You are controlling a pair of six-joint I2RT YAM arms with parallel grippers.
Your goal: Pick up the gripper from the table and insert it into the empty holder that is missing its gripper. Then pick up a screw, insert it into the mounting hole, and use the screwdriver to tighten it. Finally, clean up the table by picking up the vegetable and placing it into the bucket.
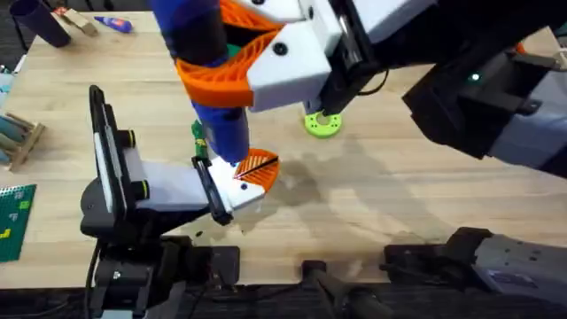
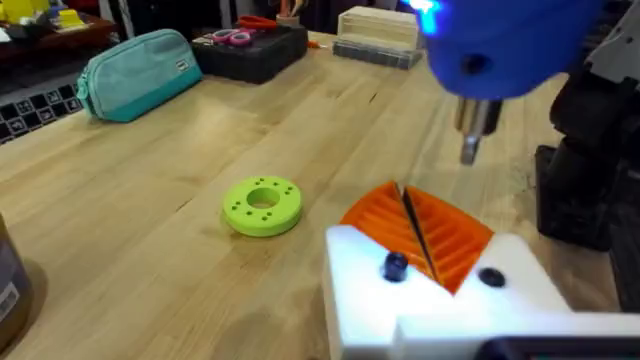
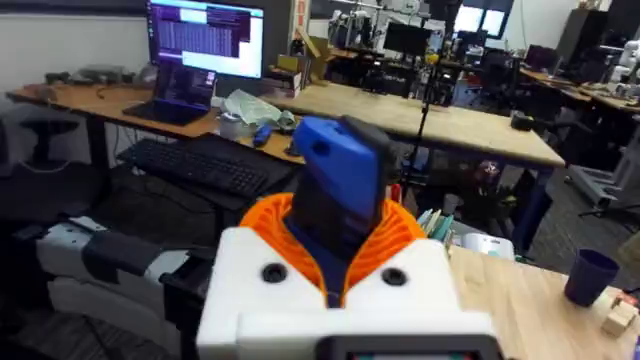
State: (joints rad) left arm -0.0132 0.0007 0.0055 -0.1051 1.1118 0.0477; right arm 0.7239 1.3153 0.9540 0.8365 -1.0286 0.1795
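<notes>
My right gripper (image 1: 217, 53) reaches in from the right, its white-and-orange fingers shut on the blue screwdriver (image 1: 221, 124), which stands nearly upright. My left arm is at the table's (image 1: 399, 213) left, with its tall black plate and two ringed knobs. My left gripper (image 1: 255, 170) sits at the arm's tip. In the left wrist view my left gripper (image 2: 412, 235) shows two orange pads together with a thin black plate between them. The screwdriver's metal tip (image 2: 470, 145) hangs just above its white block, apart from it. Two dark spots mark that block; whether they are screws I cannot tell. Vegetable and bucket are in view.
A yellow-green ring (image 1: 322, 122) lies beyond my left gripper's tip. A small green vegetable (image 1: 198, 137) peeks from behind the screwdriver's shaft. A green board (image 1: 13, 221) and wooden blocks (image 1: 18, 137) sit at the left edge. A teal pouch (image 2: 135, 72) lies farther off.
</notes>
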